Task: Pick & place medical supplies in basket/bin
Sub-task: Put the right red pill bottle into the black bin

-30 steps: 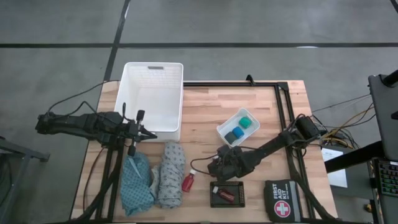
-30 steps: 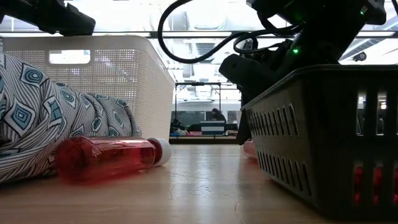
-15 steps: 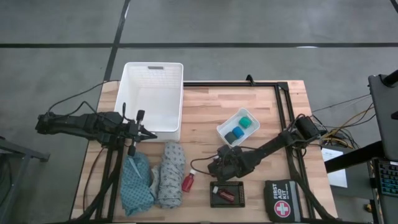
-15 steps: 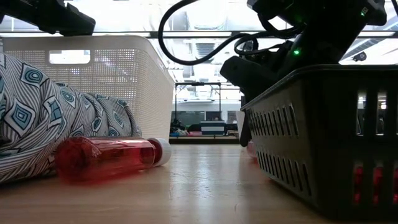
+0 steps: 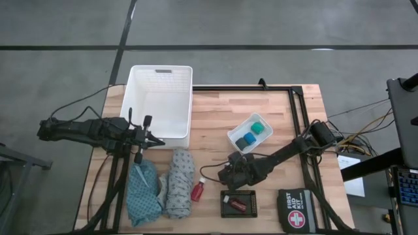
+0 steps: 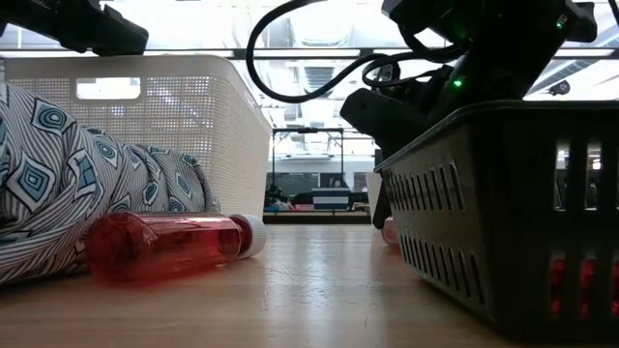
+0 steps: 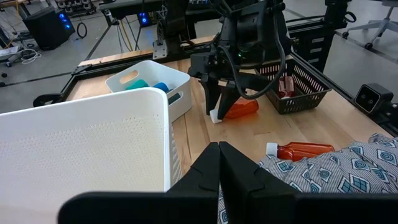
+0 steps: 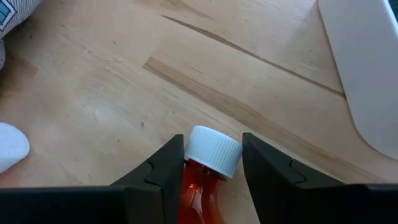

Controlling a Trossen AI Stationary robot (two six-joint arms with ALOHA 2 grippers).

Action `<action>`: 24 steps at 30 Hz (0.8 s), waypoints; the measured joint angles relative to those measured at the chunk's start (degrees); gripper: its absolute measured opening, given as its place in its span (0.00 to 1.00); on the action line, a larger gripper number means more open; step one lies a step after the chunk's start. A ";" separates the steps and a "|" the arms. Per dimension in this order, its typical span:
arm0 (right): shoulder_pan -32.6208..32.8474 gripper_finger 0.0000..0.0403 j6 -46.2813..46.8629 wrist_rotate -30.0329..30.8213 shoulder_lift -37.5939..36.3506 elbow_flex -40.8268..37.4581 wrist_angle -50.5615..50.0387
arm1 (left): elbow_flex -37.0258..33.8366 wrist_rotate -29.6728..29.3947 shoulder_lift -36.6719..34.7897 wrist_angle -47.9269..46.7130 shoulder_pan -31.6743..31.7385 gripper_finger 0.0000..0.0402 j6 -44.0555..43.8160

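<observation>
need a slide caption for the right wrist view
Right gripper fingers straddling a white-capped red bottle lying on the wooden table.

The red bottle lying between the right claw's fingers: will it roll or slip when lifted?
The red bottle is round and lies on its side, so a nudge would probably roll it. Its smooth body may slip in the right claw; it looks rigid and light.

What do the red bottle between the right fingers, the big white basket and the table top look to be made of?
Red bottle: seemingly clear red-tinted plastic, glossy, with a ridged white cap. Basket: apparently matte white moulded plastic, its walls finely perforated. Table top: light wood, jointed strips with visible grain, looks smooth. The right gripper straddles the bottle's neck.
</observation>
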 joint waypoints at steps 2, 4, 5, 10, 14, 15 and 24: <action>0.01 0.34 -0.02 0.02 0.00 0.00 -0.02 | 0.00 0.00 0.00 0.00 0.00 0.01 0.00; 0.01 0.34 -0.04 0.02 0.00 0.01 -0.02 | 0.00 -0.02 0.00 0.00 0.00 0.01 0.00; 0.01 0.34 -0.06 0.02 0.00 0.00 -0.02 | 0.00 0.00 0.00 0.00 0.00 0.01 0.00; 0.03 0.34 -1.46 0.01 0.00 0.27 -0.22 | 0.00 0.00 0.00 0.00 0.00 0.01 0.00; 0.06 0.34 -3.66 -0.44 0.02 1.32 -0.58 | 0.00 -0.02 0.00 0.00 0.00 0.01 0.00; 0.10 0.34 -4.32 -0.44 0.02 1.69 -0.78 | 0.00 -0.02 0.00 0.00 0.00 0.01 0.00; 0.10 0.34 -10.35 0.22 -0.40 5.92 -3.73 | 0.00 0.00 0.00 0.00 0.00 0.01 0.00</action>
